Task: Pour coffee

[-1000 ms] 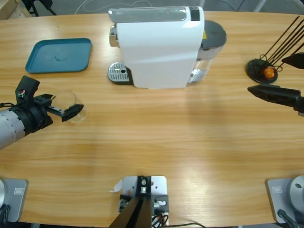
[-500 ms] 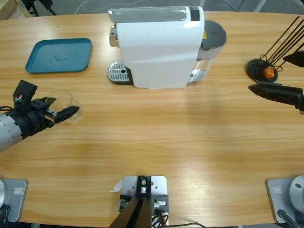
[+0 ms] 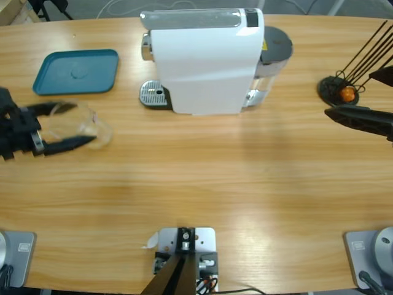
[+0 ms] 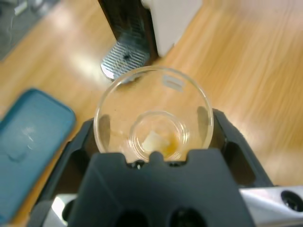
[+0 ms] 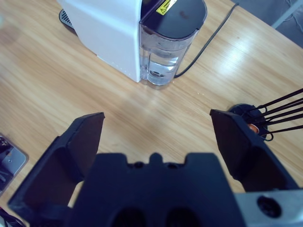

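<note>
1. My left gripper point(image 4: 154, 142) has its two jaws closed onto the sides of a clear glass point(image 4: 152, 116); in the high view that gripper point(image 3: 58, 126) sits at the table's left edge with the glass point(image 3: 83, 123) lying tipped between the jaws, mouth toward the arm.
2. Looking down the left wrist view into the glass, I see a small pale cube in a little amber liquid at the bottom, right in front of the gripper body, between the jaws.
3. Beyond the glass rim I see the machine's drip tray point(image 4: 124, 59), and a teal tray point(image 4: 28, 142) to one side; from above the teal tray point(image 3: 77, 72) lies just past the gripper.
4. The white machine point(image 3: 206, 58) stands at the table's point(image 3: 215, 184) far middle.
5. My right gripper point(image 5: 158, 137) is spread wide and holds nothing; it hangs near the right edge point(image 3: 368, 104), beside a black wire stand point(image 3: 339, 89) holding an orange capsule point(image 3: 348, 93).
</note>
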`<state>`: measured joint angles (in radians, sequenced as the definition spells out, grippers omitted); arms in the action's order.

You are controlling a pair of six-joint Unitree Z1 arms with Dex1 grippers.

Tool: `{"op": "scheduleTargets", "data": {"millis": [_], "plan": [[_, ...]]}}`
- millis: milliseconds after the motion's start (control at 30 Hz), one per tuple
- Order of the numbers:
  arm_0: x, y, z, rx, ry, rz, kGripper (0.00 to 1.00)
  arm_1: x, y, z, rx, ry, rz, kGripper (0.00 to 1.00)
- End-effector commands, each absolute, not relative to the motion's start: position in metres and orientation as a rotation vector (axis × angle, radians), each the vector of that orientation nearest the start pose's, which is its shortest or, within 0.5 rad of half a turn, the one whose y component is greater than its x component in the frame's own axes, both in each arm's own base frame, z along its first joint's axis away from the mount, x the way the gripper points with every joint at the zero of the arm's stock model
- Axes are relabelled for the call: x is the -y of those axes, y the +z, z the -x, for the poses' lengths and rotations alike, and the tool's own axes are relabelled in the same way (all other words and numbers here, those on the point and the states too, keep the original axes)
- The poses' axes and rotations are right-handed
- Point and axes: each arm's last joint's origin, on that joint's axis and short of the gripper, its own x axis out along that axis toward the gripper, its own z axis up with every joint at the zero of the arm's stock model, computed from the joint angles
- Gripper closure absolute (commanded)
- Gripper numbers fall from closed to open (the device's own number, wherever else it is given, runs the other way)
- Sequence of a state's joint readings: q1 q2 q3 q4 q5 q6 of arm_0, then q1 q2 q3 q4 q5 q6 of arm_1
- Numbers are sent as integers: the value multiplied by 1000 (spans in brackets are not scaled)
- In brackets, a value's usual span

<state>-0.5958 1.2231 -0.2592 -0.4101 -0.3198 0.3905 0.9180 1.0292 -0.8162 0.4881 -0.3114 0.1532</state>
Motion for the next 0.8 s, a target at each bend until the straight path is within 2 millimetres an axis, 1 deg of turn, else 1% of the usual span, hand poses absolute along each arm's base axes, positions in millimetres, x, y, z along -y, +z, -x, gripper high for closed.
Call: {"op": "scheduleTargets", "data": {"millis": [33, 100, 167, 267, 333, 400, 467, 533, 667, 800], "plan": [[100, 230, -220, -366, -1149, -372, 1000, -84, 334, -82, -638, 536, 309, 9], [98, 221, -245, -389, -1134, -373, 1000, -83, 334, -82, -642, 537, 313, 9], [100, 213, -262, -398, -1143, -375, 1000, -83, 334, -81, -649, 535, 318, 9], [117, 208, -277, -391, -1196, -392, 1000, -86, 332, -83, -660, 533, 325, 9], [127, 197, -280, -413, -1237, -391, 1000, -88, 332, -85, -665, 534, 330, 9], [132, 190, -280, -431, -1270, -379, 1000, -89, 332, -87, -668, 533, 332, 9], [137, 187, -279, -442, -1303, -367, 1000, -88, 332, -87, -669, 526, 328, 9], [138, 183, -280, -449, -1307, -378, 1000, -88, 331, -88, -671, 516, 327, 8], [140, 188, -288, -438, -1284, -405, 1000, -90, 332, -91, -668, 511, 322, 9], [146, 196, -301, -437, -1283, -413, 1000, -89, 331, -91, -667, 511, 320, 9]]}}
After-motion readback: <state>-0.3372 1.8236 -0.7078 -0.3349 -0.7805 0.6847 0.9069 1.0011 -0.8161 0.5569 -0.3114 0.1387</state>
